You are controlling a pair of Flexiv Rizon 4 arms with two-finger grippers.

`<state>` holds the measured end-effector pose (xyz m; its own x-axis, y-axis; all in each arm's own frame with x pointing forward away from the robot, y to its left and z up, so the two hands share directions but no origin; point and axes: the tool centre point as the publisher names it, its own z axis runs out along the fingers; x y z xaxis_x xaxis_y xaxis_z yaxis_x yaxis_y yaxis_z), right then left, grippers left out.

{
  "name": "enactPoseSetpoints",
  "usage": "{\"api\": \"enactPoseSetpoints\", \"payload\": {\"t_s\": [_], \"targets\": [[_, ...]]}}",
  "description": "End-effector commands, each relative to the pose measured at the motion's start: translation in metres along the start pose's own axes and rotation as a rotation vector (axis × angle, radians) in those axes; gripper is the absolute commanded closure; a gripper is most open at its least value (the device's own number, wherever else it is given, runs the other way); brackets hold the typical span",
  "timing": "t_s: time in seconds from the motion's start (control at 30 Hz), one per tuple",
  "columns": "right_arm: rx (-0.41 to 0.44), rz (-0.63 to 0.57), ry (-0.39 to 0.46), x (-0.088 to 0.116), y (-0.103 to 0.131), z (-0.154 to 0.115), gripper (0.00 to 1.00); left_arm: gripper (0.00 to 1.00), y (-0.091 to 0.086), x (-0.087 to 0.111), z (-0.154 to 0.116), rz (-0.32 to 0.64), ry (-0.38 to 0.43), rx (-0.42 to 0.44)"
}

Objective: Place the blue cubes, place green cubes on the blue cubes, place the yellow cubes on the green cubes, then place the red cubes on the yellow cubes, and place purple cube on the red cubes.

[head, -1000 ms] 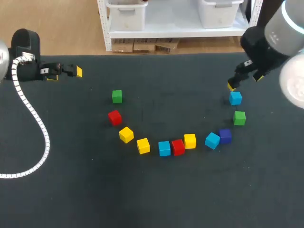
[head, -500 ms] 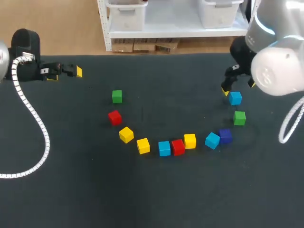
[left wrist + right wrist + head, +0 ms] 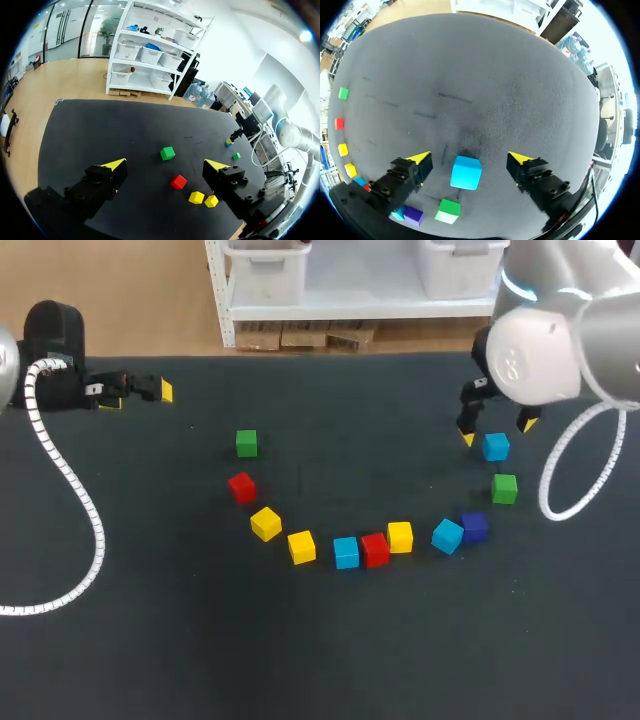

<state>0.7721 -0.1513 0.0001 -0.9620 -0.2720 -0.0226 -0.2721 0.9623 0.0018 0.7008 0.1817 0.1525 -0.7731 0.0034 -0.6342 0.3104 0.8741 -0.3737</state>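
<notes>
Right gripper (image 3: 495,431) wide open, empty, over blue cube (image 3: 496,447), right of frame. Risk of clipping it toward green cube (image 3: 504,488) if lowered off-centre. Left gripper (image 3: 138,393) open, empty.

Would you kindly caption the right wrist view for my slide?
Right gripper, jaws open to either side of a blue cube on the black table, a green cube close by.

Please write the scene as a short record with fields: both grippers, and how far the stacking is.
right gripper: open, one finger each side of a blue cube, gaps on both sides
left gripper: open, empty, near the far left edge of the table
nearest neighbour of that cube: green cube
stacks: none; every cube in view lies single
</notes>
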Motion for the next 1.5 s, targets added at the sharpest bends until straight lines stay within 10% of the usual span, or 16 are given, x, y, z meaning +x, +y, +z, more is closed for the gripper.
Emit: {"api": "enactPoseSetpoints", "payload": {"t_s": [0.03, 0.13, 0.33, 0.43, 0.63, 1.03, 1.5], "targets": [[0.015, 0.01, 0.093, -0.006, -0.001, 0.006, 0.36, 0.0, 0.001, 0.0, 0.0, 0.0, -0.001, 0.002], [0.024, 0.027, 0.117, -0.005, -0.002, 0.009, 0.55, 0.0, 0.001, 0.0, 0.0, 0.0, -0.001, 0.002], [0.009, 0.036, 0.145, 0.0, 0.002, 0.007, 0.58, 0.0, 0.001, 0.0, 0.0, 0.0, -0.001, 0.002], [0.017, 0.036, 0.138, 0.0, 0.002, 0.005, 1.0, 0.0, 0.001, 0.0, 0.0, 0.0, -0.001, 0.002], [-0.017, -0.088, 0.086, 0.001, 0.017, -0.017, 1.0, 0.0, 0.001, 0.0, 0.0, 0.0, -0.001, 0.002], [-0.128, -0.773, -0.099, 0.019, 0.101, -0.071, 1.0, 0.0, 0.001, 0.0, 0.0, 0.0, -0.001, 0.002], [-0.041, -1.242, -0.106, 0.041, 0.153, -0.043, 1.0, 0.0, 0.001, 0.0, 0.0, 0.0, -0.001, 0.002]]}}
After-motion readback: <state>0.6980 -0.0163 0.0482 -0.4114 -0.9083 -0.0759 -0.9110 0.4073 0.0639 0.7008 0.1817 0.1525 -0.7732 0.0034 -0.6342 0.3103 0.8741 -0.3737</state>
